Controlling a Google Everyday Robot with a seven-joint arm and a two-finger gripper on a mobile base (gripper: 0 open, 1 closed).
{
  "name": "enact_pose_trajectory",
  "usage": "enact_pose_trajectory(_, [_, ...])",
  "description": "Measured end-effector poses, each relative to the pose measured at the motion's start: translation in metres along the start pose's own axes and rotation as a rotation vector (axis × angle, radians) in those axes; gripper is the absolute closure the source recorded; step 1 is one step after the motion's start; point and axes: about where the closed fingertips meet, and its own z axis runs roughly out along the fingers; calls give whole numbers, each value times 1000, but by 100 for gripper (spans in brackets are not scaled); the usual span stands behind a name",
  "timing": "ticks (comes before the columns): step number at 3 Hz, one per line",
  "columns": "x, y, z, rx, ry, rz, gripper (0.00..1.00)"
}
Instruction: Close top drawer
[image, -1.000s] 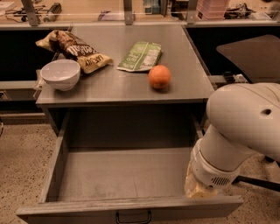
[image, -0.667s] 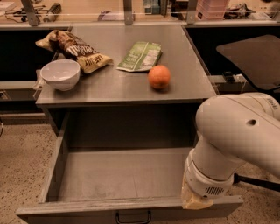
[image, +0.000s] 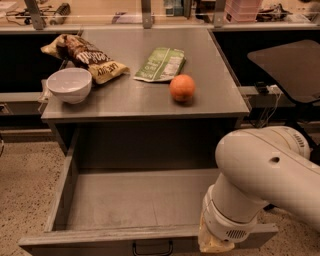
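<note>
Grey wood-look boards form the top drawer (image: 62, 195), which is shown drawn far out beneath the grey table (image: 125, 102). Its dark bar handle (image: 152, 248) is seen at the lower frame edge. The gripper (image: 215, 243) is held at the right end of the drawer's front panel and is largely hidden under the white arm (image: 265, 175); whether it is wide or narrow cannot be told. On the tabletop are placed a white bowl (image: 70, 84), a chip bag (image: 86, 59), a green packet (image: 161, 64) and an orange (image: 182, 87).
</note>
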Motion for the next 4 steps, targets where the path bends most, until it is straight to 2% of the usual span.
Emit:
enact_pose_trajectory(2, [5, -2, 38, 62, 23, 6, 100])
enact_pose_trajectory(3, [8, -5, 45, 100, 39, 36, 82])
enact_pose_trajectory(4, [8, -5, 46, 102, 40, 38, 58])
